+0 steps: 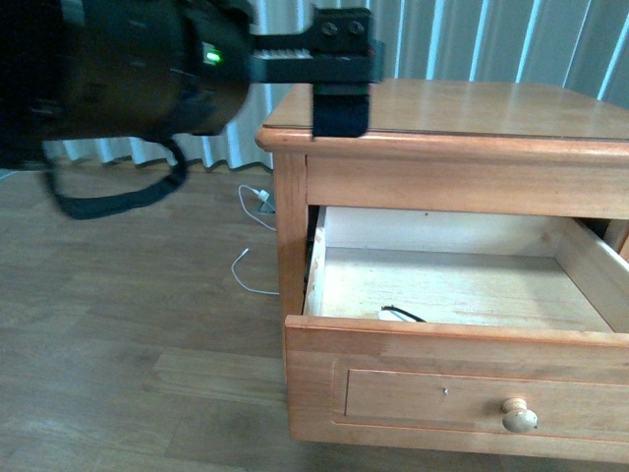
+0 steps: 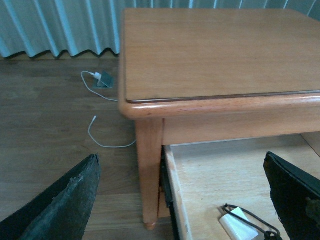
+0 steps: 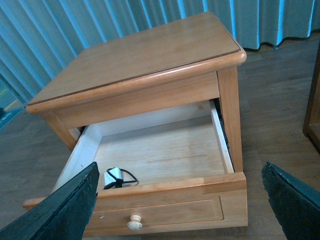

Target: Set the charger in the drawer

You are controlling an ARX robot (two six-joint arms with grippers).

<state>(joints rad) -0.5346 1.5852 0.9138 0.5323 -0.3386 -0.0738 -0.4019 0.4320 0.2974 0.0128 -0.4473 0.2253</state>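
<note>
The small white cube charger with its black cable loop (image 1: 397,315) lies inside the upper drawer of pale-lined honey-brown wood (image 1: 442,356). It sits flat on the drawer floor in the near left corner, just behind the front panel. The right wrist view confirms this: the charger (image 3: 114,177) is down on the boards and nothing is touching it.

The drawer is pulled well out of the honey-brown wooden nightstand (image 1: 472,108), and its round pale wooden knob (image 1: 519,415) faces me.

My left pincer (image 2: 180,162) hangs above the nightstand's near left corner. Its jaws are spread wide and empty, and the charger (image 2: 239,225) shows below and between them, well clear of both fingers. My right pincer (image 3: 180,170) is also released and wide apart, holding nothing. It is held back and high, looking down on the whole drawer front (image 3: 165,192).

The nightstand's top surface has nothing on it that I can see. The thin white cable (image 1: 251,270) on the wood floor, left of the nightstand, is not my target, so I ignore it.

I judge the placement done, since the charger is in the drawer and let go. What's left, by my reading, is pulling the arms clear. The drawer stands open and the task sentence doesn't ask for it to be closed, so I'd call this essentially complete.
</note>
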